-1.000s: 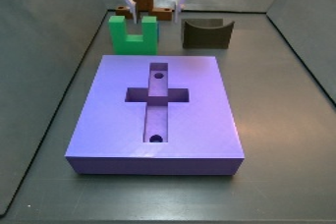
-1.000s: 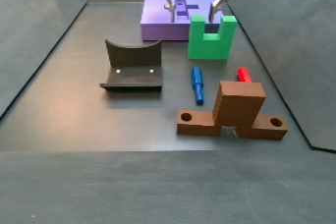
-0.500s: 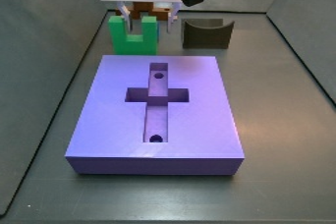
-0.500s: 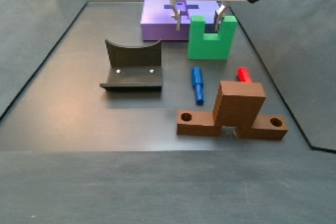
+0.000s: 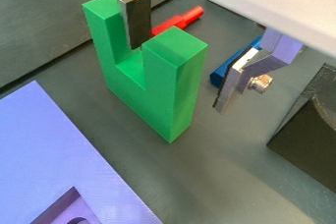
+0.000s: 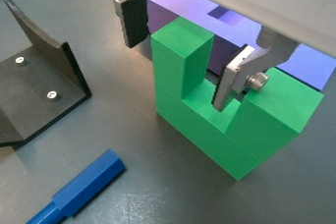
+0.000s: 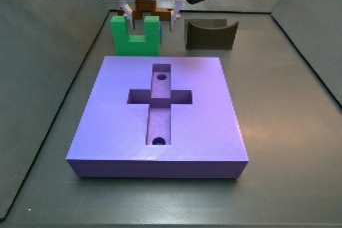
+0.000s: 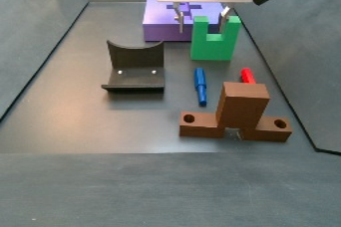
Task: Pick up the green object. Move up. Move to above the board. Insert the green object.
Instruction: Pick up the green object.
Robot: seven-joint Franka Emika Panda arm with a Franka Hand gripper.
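We have our gripper (image 6: pixel 184 51) spread open around the green object (image 6: pixel 217 105), which stands on the floor beyond the board (image 7: pixel 160 112), upper left; grasping, lifting and inserting all remain

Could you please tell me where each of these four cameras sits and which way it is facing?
Wrist view: rides above the gripper, looking down on the green object; both fingers show.
Wrist view: same mount from the opposite side, fingers astride the green object, board behind.
Side view: beyond the board's near end, facing the gripper.
Side view: opposite end, brown piece nearest.
Both side views share the green object, board and gripper.
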